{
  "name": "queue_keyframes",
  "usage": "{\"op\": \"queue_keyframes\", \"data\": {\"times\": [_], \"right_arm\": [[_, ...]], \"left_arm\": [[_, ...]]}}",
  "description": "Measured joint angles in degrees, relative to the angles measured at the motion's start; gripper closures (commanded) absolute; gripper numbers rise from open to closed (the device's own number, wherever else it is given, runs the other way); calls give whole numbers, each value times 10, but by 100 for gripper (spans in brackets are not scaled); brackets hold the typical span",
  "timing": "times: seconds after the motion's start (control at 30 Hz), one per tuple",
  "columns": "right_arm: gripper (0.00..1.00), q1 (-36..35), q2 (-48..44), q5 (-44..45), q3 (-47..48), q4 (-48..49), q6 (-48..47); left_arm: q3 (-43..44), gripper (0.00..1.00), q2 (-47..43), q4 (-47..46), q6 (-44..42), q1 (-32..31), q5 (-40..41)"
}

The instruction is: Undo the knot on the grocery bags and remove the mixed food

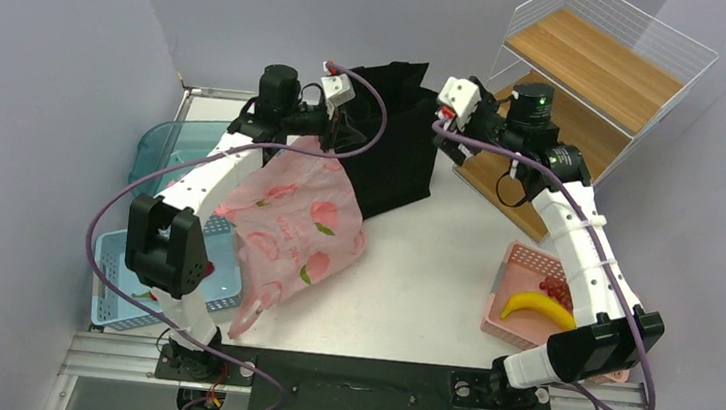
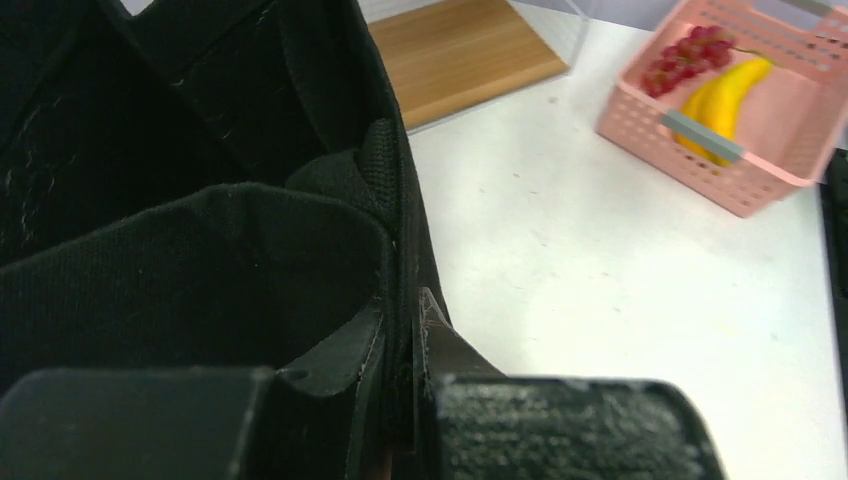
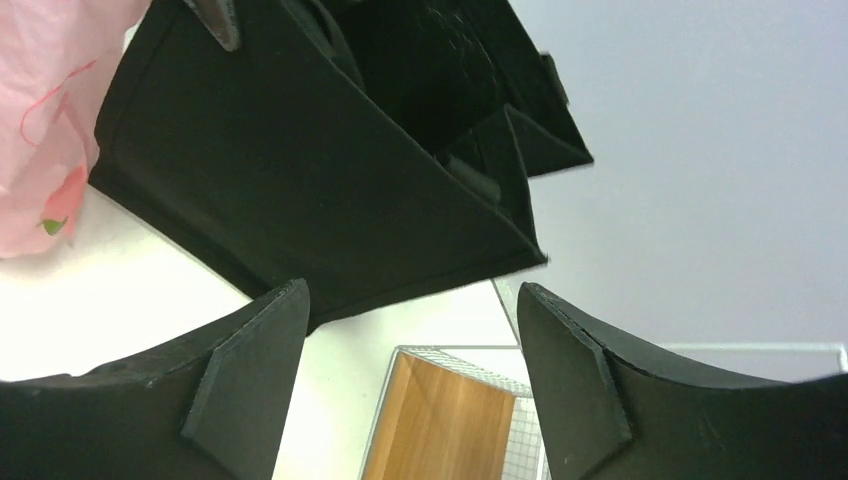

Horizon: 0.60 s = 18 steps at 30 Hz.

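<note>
- Thin pink printed plastic bag (image 1: 296,229) lies left of centre on the white surface (image 1: 433,272), against the black fabric tote (image 1: 399,158).
- Left hand (image 1: 339,132) is clamped on the tote's rim.
- Right hand (image 3: 410,292) hovers open, right of the tote.
- Yellow banana (image 1: 538,307) sits in the pink plastic basket (image 1: 514,265), lower right.

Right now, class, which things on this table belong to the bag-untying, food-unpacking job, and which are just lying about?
Job: black tote, pink grocery bag, banana, red grapes, pink basket holding them.
Lying about: teal bin, blue basket, wire shelf.
</note>
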<state>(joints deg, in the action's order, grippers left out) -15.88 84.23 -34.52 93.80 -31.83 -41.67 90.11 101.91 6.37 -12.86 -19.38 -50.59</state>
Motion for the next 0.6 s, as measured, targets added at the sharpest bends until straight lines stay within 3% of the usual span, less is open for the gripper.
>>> {"op": "queue_keyframes", "data": {"times": [0.3,0.43,0.47,0.5,0.53,0.57,0.6], "right_arm": [[28,-82,-25,2,-20,-99,-127],[35,-109,-25,14,-31,-134,-168],[47,-113,-24,18,-37,-142,-175],[54,-116,-21,21,-40,-152,-179],[70,-118,-17,24,-41,-164,-185],[78,-119,-12,27,-41,-174,-188],[92,-119,-7,29,-41,-188,-193]], "left_arm": [[-83,100,-113,107,-89,-38,-45],[-110,97,-157,150,-118,-51,-56],[-112,92,-166,161,-123,-53,-57],[-114,80,-174,171,-127,-54,-57],[-116,72,-183,181,-130,-55,-57],[-119,46,-191,187,-132,-55,-57],[-122,34,-200,191,-129,-55,-56]]}}
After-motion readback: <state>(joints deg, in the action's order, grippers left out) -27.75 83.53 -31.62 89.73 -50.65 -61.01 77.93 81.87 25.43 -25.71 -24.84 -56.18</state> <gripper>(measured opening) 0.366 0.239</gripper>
